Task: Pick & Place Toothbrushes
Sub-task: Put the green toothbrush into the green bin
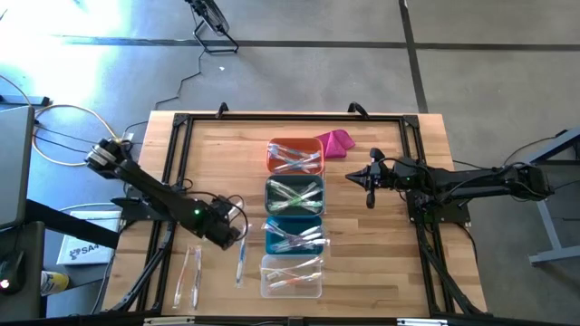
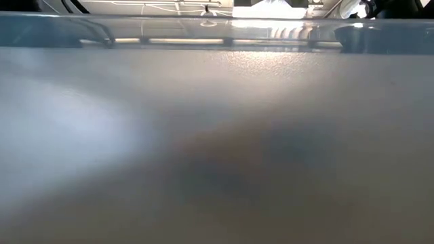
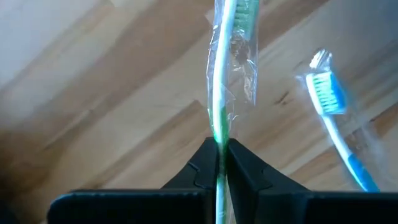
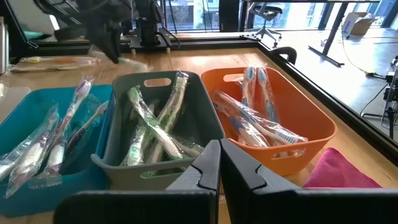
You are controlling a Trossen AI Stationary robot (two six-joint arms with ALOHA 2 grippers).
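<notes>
- The table [image 3: 93,112] under the jaws is wood, smooth, with pale and brown grain.
- The green toothbrush [image 3: 222,93] pinched between the left gripper [image 3: 222,163] jaws sits in a clear, shiny, crinkly wrapper.
- Those jaws look like matt black plastic.
- The orange bin [image 4: 311,124] and grey bin [image 4: 118,124] past the right gripper [image 4: 219,167] jaws are smooth plastic.
- The pink cloth [image 4: 342,171] beside them looks soft.

A robotics lab in an office-style space: two dark arms are working at a wooden counter [image 1: 217,145] framed in black rails, cables are trailing across the polished concrete floor [image 1: 489,63], and office chairs [image 4: 268,11] are standing by far windows.
</notes>
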